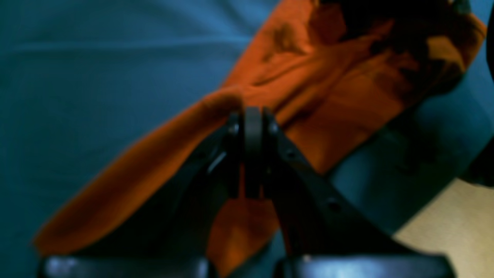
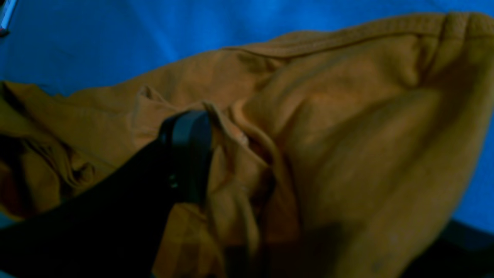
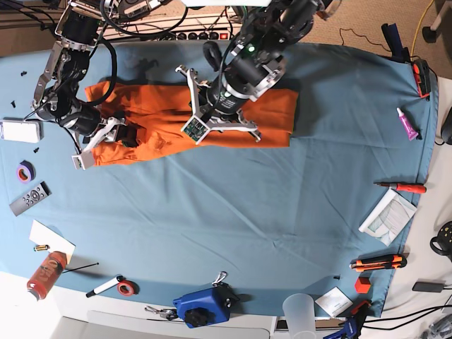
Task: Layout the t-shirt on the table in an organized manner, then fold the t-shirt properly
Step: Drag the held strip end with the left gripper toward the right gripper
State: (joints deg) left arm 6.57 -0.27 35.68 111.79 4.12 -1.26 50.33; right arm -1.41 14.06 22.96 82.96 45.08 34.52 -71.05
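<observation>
1. The t-shirt [image 3: 275, 113] lies crumpled across the upper part of the table [image 3: 226, 205], stretching from beneath one arm to beneath the other.
2. Its middle is gathered into long creases, while the end near the left arm looks flatter in the base view.
3. The left gripper [image 1: 247, 112] has its fingers together, clamped on a fold of the orange fabric; in the left wrist view, a blurred flap slopes away from the tips.
4. The right gripper [image 2: 320, 181] is spread wide, one finger against the bunched fabric and the other partly hidden by it. Loose folds lie between them, without being pinched.
5. A stitched hem runs along the upper edge of the fabric in the right wrist view.
6. Along the near edge of the table are an orange-red bottle [image 3: 47, 274], a blue tape measure [image 3: 203, 306] and a clear cup [image 3: 299, 316].
7. A red screwdriver [image 3: 409, 188] lies toward the base view's right edge.
</observation>
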